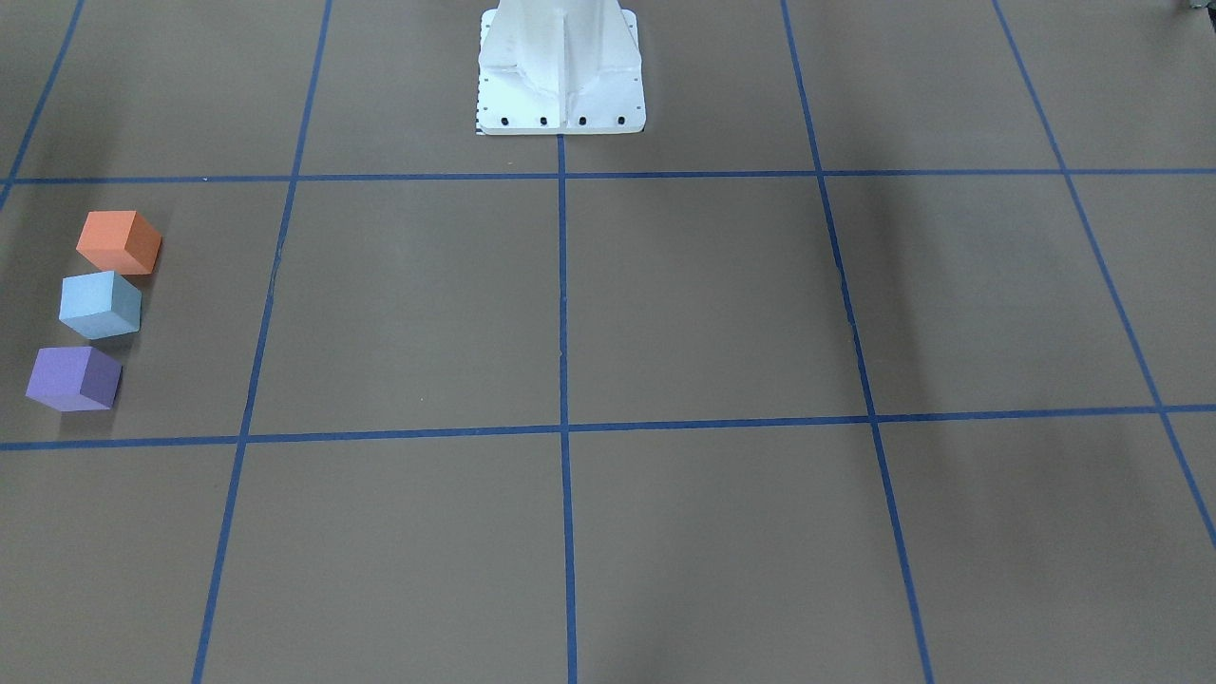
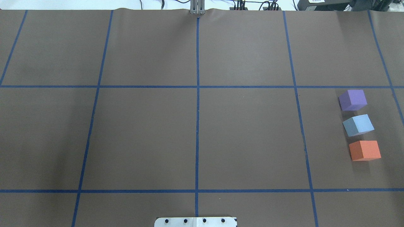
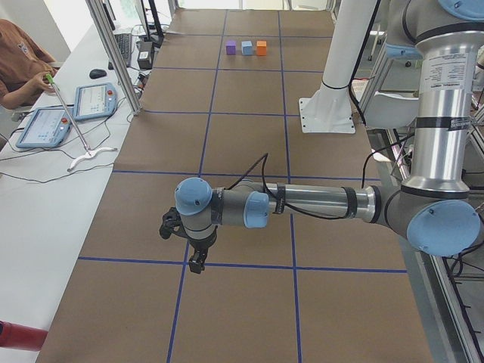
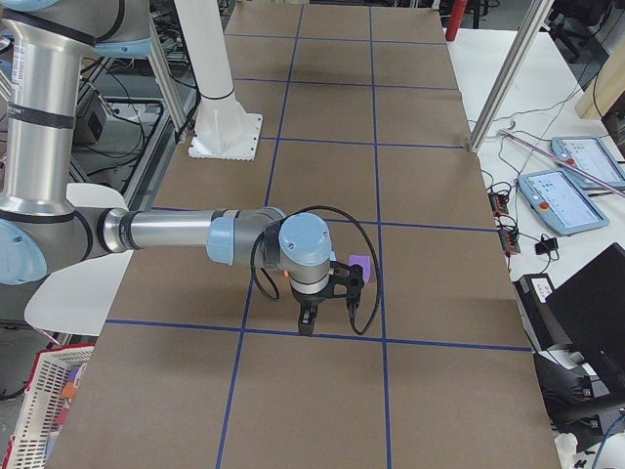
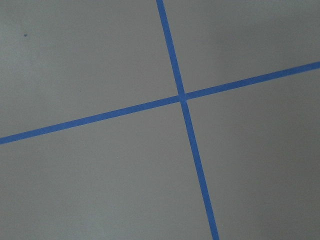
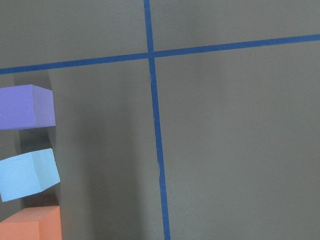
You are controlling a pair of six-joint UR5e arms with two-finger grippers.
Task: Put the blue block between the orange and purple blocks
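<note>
Three foam blocks lie in a row near the table's right end, seen from the robot. In the overhead view the blue block [image 2: 358, 125] sits between the purple block [image 2: 353, 100] and the orange block [image 2: 365, 150], with small gaps. The front view shows orange [image 1: 119, 241], blue [image 1: 100, 304] and purple [image 1: 73, 377]. The right wrist view shows purple [image 6: 25, 106], blue [image 6: 27, 174] and orange [image 6: 32, 225] at its left edge. My right gripper [image 4: 308, 322] hangs above the blocks; I cannot tell its state. My left gripper [image 3: 195, 265] hangs over bare table far from the blocks; I cannot tell its state.
The white robot base [image 1: 560, 66] stands at the table's middle on the robot's side. Blue tape lines [image 2: 197, 94] divide the brown table into squares. An operator [image 3: 19, 64] sits beside tablets [image 3: 94, 100] along the far long side.
</note>
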